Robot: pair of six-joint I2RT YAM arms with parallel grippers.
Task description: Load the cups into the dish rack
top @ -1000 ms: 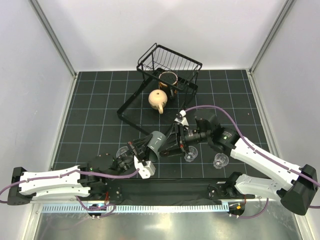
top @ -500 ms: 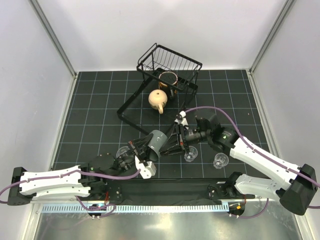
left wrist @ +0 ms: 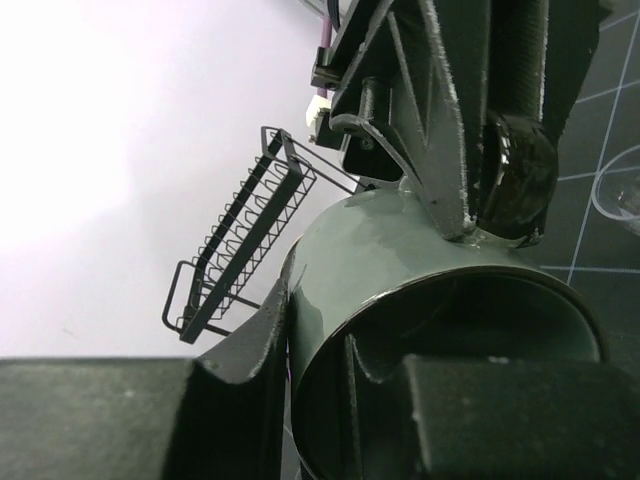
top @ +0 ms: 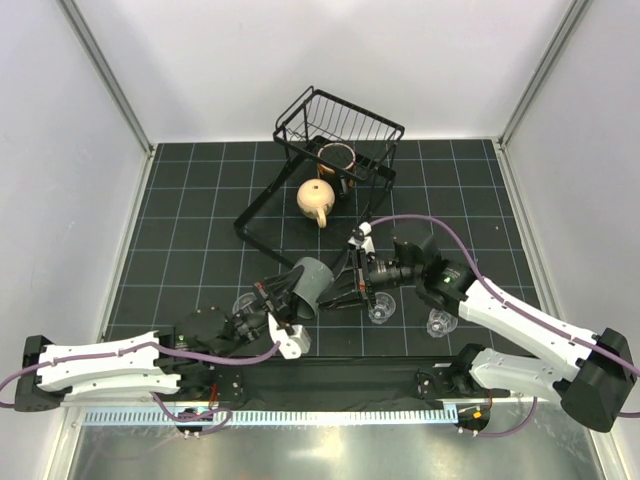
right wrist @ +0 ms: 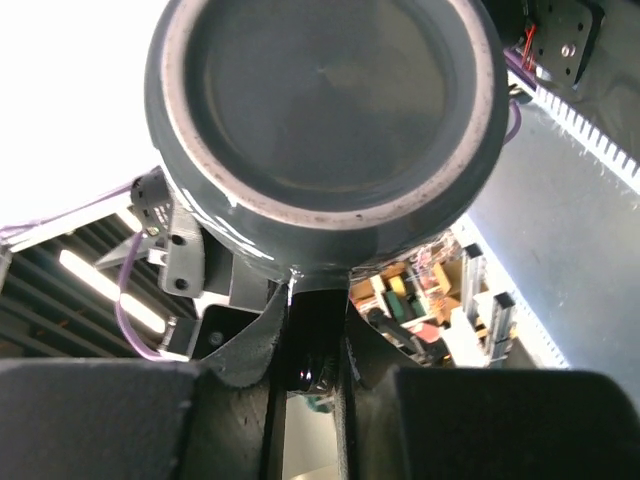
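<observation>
Holding the grey mug (top: 312, 281) tipped on its side, the left gripper (left wrist: 300, 350) pinches the rim (left wrist: 450, 285), one finger inside and one outside. The right gripper (right wrist: 311, 310) squeezes the handle (left wrist: 515, 175) between its fingers. The dish rack (top: 350, 122) sits far beyond both.

The mug (top: 312, 285) is glossy glazed ceramic, the rack (top: 340, 120) black wire.

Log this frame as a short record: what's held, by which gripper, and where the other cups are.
held: grey mug, tipped sideways
left gripper: shut on its rim
right gripper: shut on its handle
dish rack: beige mug inside lower frame, brown-rimmed cup under basket
not loaded: clear glasses beside the arms
</observation>
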